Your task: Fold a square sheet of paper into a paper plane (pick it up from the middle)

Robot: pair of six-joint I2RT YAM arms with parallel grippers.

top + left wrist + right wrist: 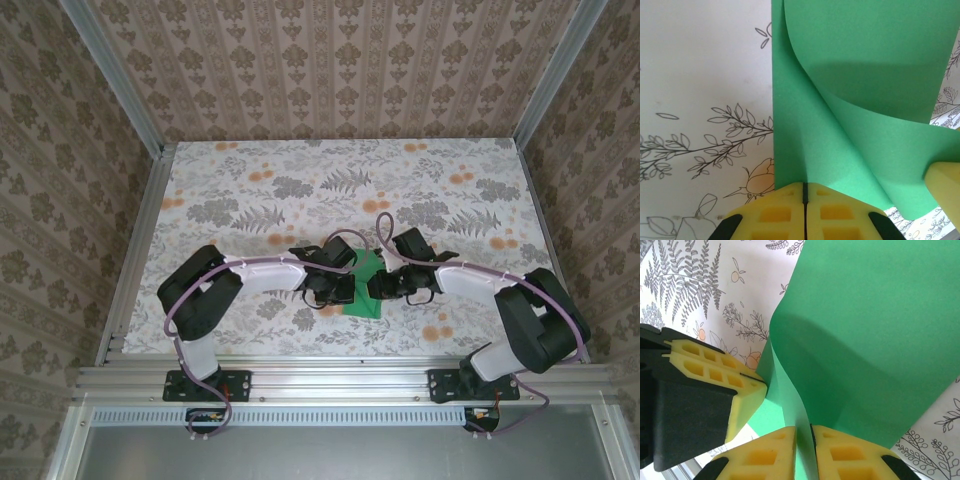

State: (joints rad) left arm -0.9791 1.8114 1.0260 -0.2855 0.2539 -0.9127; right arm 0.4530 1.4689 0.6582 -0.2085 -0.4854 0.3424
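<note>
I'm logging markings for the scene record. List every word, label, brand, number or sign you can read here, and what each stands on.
No text can be read.
square sheet of paper: plain green, no print.
left fingers and right fingers: bare yellow, no marks.
tabletop: drawn leaves and flowers, no letters.
arm bases: any marking is too small to tell.

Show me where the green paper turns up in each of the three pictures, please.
Top external: green paper, small, just below the middle of the picture.
Left wrist: green paper covers the right half, curling over itself.
Right wrist: green paper covers the right side, from the top down.
Shared landmark: the floral tabletop lies under it in all three views.
</note>
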